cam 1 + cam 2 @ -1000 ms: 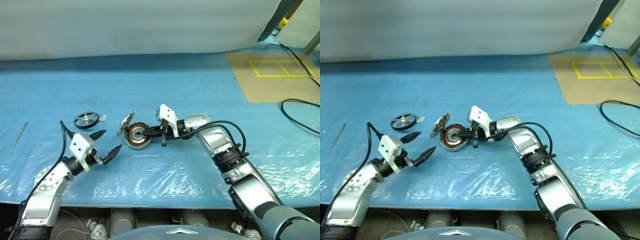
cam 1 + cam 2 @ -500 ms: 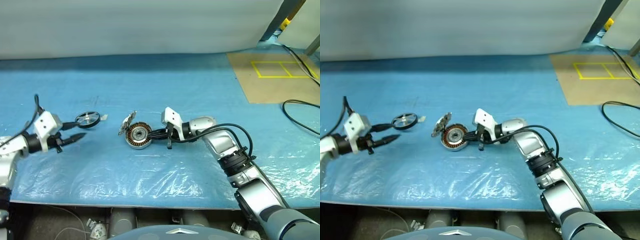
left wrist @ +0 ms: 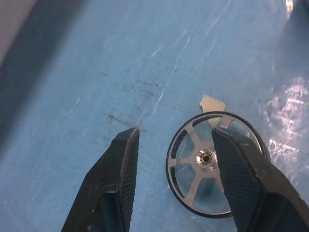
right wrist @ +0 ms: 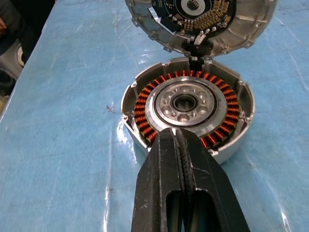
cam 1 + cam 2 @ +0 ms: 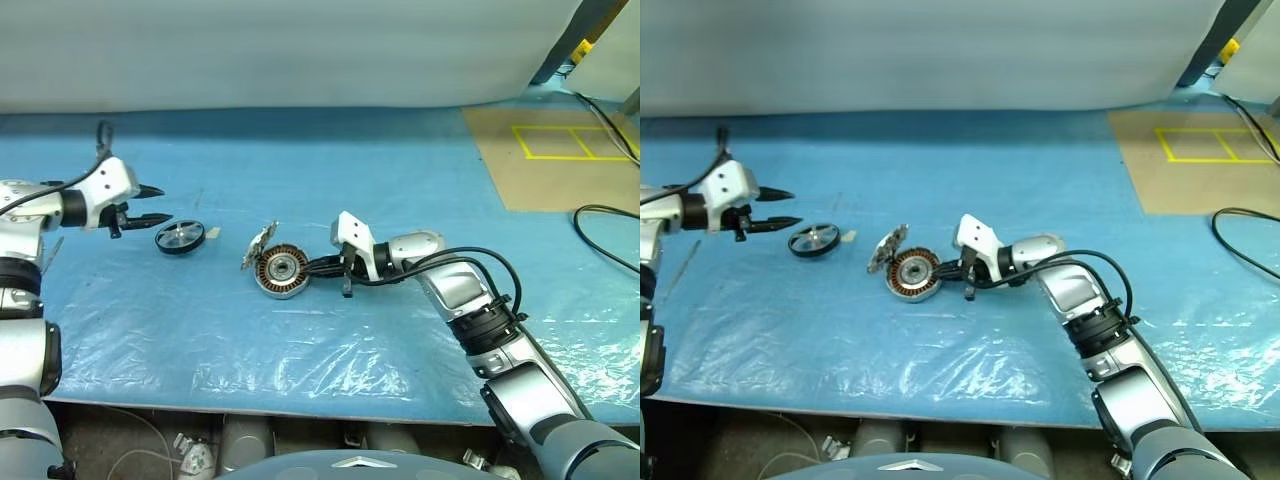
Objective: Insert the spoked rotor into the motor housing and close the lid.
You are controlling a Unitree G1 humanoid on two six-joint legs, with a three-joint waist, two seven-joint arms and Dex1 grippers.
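- Furthest left, the left gripper (image 5: 148,202) hangs above the blue plastic sheet (image 5: 330,330) with its two black fingers spread and nothing between them.
- Just to its right, the spoked rotor (image 5: 179,237) lies flat on the sheet, a small pale scrap (image 3: 212,103) beside it.
- Next, the lid (image 5: 260,244) stands tilted open, joined to the motor housing (image 5: 279,272), whose copper windings face up.
- Rightmost, the right gripper (image 4: 179,145), fingers pressed together, draws its tips back over the housing's near rim.
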